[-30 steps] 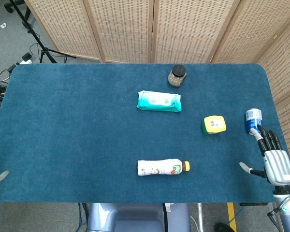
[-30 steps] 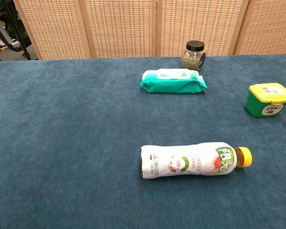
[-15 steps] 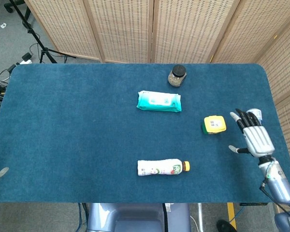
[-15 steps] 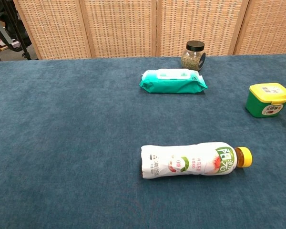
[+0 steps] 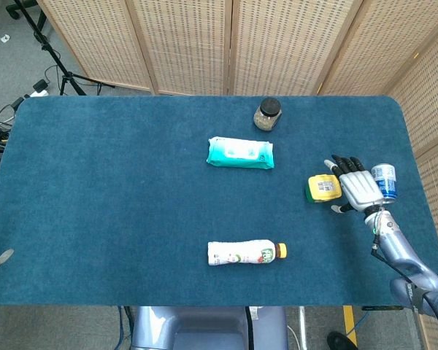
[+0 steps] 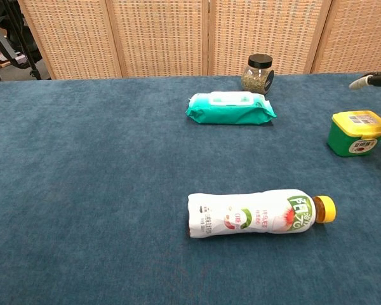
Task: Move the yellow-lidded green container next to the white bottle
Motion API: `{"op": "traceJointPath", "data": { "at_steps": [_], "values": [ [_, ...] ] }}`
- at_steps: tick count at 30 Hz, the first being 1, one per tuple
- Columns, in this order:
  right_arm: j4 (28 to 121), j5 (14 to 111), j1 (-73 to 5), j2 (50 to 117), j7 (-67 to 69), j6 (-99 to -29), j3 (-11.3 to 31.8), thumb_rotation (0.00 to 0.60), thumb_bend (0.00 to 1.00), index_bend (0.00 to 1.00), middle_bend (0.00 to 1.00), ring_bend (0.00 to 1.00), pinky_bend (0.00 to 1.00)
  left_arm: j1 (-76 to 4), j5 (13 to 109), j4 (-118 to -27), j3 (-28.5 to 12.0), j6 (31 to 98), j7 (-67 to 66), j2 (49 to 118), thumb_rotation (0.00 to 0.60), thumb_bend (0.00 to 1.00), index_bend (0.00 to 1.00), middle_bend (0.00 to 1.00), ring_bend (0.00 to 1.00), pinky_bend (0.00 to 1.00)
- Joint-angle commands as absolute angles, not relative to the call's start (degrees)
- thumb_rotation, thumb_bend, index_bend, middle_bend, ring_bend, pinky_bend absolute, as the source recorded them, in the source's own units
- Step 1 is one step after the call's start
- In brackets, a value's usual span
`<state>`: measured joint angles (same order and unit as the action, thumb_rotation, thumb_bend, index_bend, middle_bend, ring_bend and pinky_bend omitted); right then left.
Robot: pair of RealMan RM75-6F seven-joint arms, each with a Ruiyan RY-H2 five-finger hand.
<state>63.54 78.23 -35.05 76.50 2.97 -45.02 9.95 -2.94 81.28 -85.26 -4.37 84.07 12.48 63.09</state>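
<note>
The right hand (image 5: pixel 359 189) sits just beside the yellow-lidded green container (image 5: pixel 323 188), on its right side, fingers spread wide and holding nothing. In the chest view only a fingertip or two shows at the right edge above the lid. The container stands upright on the blue table (image 5: pixel 117 204), right of centre, well apart from the white bottle (image 5: pixel 246 253), which lies on its side nearer the front edge with its yellow cap pointing right.

The left hand (image 5: pixel 0 258) shows only as a fingertip at the left edge of the head view — whether it is spread or curled cannot be told.

The main risk looks to be the grasp itself: the container is low and squat, so fingers closing from one side could push it left across the cloth rather than take hold, or catch only the lid. A blue can (image 5: pixel 384 180) stands close behind the hand — any sideways swing of the wrist could tip it. On placing, the bottle may roll if bumped, since it lies on its round side
</note>
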Motion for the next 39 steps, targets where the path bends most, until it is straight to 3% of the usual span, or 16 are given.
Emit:
{"op": "traceJointPath", "data": {
  "at_steps": [1,5,8,10,13,15,18,20,25,32,39],
  "values": [
    [60.4,76.5,-37.2,79.1,0.8,-42.4,9.6,0.6,0.0,0.0,0.0,0.0,0.0,-3.1,81.0,-85.2,-4.4,83.6,12.3,63.2,0.6,0.0,0.0,0.0,0.0,0.0],
    [57.8,76.5,-38.3,80.8,0.8,-40.8,8.8,0.6,0.0,0.0,0.0,0.0,0.03,-3.2,80.8,-85.2,-4.5,83.4,12.0,63.3,0.6,0.0,0.0,0.0,0.0,0.0],
    [56.3,77.0,-38.8,81.9,2.0,-41.0,8.6,0.6,0.0,0.01,0.01,0.0,0.14,-3.2,80.5,-85.2,-4.6,83.4,12.0,63.3,0.6,0.0,0.0,0.0,0.0,0.0],
    [54.6,77.4,-38.9,83.0,2.5,-42.0,8.5,0.6,0.0,0.04,0.07,0.04,0.22,-3.2,80.4,-85.2,-4.7,83.3,12.0,63.3,0.6,0.0,0.0,0.0,0.0,0.0],
    [52.5,78.1,-39.1,84.4,3.4,-43.0,8.4,0.6,0.04,0.15,0.23,0.18,0.32,-3.2,80.3,-85.2,-4.7,83.2,12.0,63.3,0.6,0.0,0.0,0.0,0.0,0.0],
    [51.6,78.5,-39.2,85.1,4.4,-43.6,8.3,0.6,0.16,0.27,0.38,0.3,0.38,-3.3,80.3,-85.2,-4.7,83.1,12.0,63.3,0.6,0.0,0.0,0.0,0.0,0.0],
    [50.9,78.9,-39.0,85.9,7.7,-44.5,8.4,0.6,0.38,0.42,0.5,0.4,0.41,-3.3,80.3,-85.2,-4.7,83.0,11.9,63.3,0.6,0.0,0.0,0.0,0.0,0.0],
    [51.0,79.1,-38.8,86.1,10.2,-44.9,8.4,0.6,0.48,0.46,0.52,0.42,0.41,-3.3,80.2,-85.2,-4.7,83.0,11.9,63.3,0.6,0.0,0.0,0.0,0.0,0.0],
    [50.5,82.0,-38.4,85.1,15.3,-47.4,7.0,0.6,0.61,0.48,0.54,0.43,0.41,-3.3,80.4,-85.2,-4.7,83.0,12.0,63.3,0.6,0.0,0.0,0.0,0.0,0.0],
    [61.7,85.8,-37.6,75.8,21.5,-50.0,5.1,0.6,0.78,0.5,0.55,0.43,0.41,-3.2,80.8,-85.3,-4.5,83.3,12.0,63.3,0.6,0.0,0.0,0.0,0.0,0.0],
    [81.4,90.2,-41.1,59.8,25.7,-41.0,0.7,0.6,0.9,0.51,0.55,0.43,0.41,-3.2,81.2,-85.4,-4.4,83.6,11.8,63.3,0.6,0.0,0.0,0.0,0.0,0.0]
  ]
}}
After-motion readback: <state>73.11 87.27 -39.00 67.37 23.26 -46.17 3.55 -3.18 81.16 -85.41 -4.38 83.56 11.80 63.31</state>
